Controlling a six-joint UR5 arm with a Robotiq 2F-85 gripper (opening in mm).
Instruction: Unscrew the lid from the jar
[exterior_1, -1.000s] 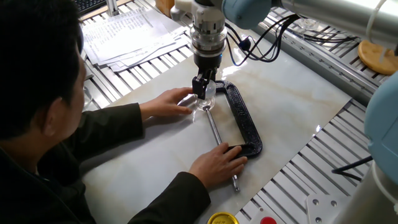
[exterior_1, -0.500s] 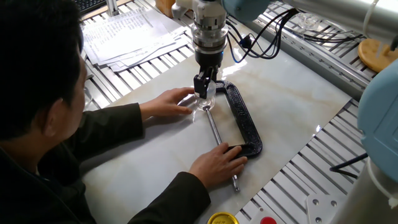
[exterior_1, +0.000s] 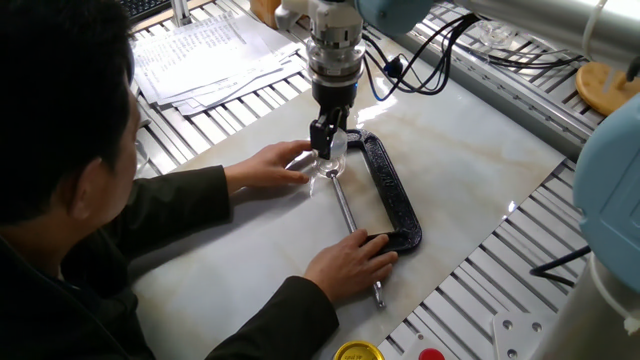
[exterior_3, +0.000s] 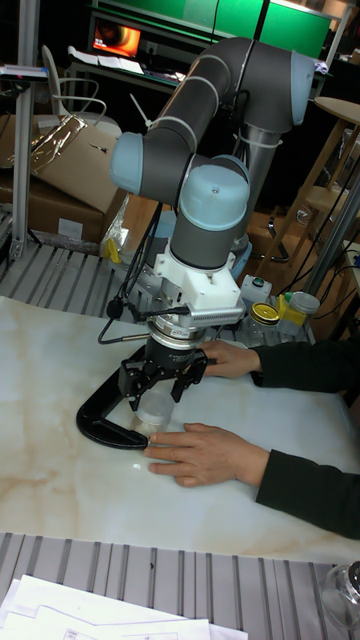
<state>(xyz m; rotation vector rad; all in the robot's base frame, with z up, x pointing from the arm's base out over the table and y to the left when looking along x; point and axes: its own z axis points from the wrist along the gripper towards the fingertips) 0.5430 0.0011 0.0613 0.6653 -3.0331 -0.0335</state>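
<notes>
The tiny clear jar (exterior_3: 154, 424) stands on the marble board, pressed against the jaw of a black C-clamp (exterior_1: 392, 196). Its whitish lid (exterior_3: 154, 405) sits on top, between the fingers (exterior_3: 185, 383) of my gripper (exterior_3: 157, 392), which comes straight down from above and is shut on the lid. In the fixed view the gripper (exterior_1: 329, 147) hides most of the lid, and the jar (exterior_1: 333, 163) shows only as a clear glint below the fingers. A person's hand (exterior_1: 272, 165) rests right beside the jar.
The person's other hand (exterior_1: 352, 264) holds down the near end of the clamp, next to its steel screw rod (exterior_1: 344, 207). Papers (exterior_1: 205, 55) lie at the back left. A yellow lid (exterior_1: 358, 352) and a red cap (exterior_1: 431, 354) sit at the front edge.
A second ago the arm's upper links stood slightly differently and the wrist shifted a little. Since half a second ago nothing has visibly moved; the gripper, jar and hands are in place.
</notes>
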